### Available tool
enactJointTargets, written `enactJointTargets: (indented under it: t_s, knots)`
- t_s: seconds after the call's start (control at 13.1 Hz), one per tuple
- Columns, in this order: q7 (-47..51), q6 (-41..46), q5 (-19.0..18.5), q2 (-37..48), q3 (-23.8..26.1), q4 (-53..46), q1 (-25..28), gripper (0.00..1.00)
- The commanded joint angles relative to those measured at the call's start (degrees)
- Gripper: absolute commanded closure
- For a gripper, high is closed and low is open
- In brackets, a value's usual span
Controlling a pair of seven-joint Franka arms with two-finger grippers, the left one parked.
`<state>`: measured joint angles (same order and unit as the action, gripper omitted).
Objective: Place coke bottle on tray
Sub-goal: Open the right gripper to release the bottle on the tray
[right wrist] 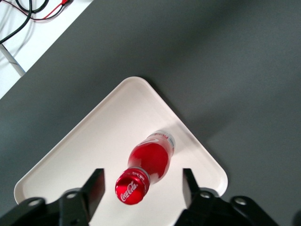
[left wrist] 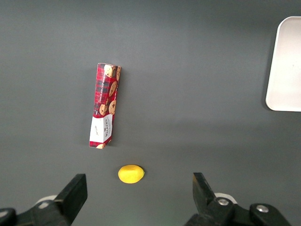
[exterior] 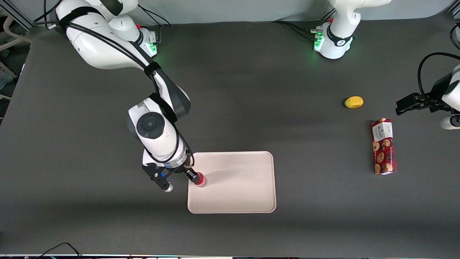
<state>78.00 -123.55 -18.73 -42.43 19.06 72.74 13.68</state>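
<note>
The coke bottle, red with a red cap and clear base, stands upright on the pale cream-pink tray. In the front view the coke bottle is on the tray close to the rim at the working arm's end. My gripper hovers just above it, open, with the cap between the two fingers and a clear gap on each side. My gripper partly covers the bottle in the front view.
A red cookie box lies flat toward the parked arm's end of the table, with a yellow lemon farther from the front camera than it. Both show in the left wrist view: cookie box, lemon.
</note>
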Motion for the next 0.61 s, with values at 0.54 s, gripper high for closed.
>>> enactJointTargets:
  t_s: [0.54]
  knots:
    - [-10.80, 14.43, -1.05, 5.84, 0.10, -1.90, -0.58, 0.00]
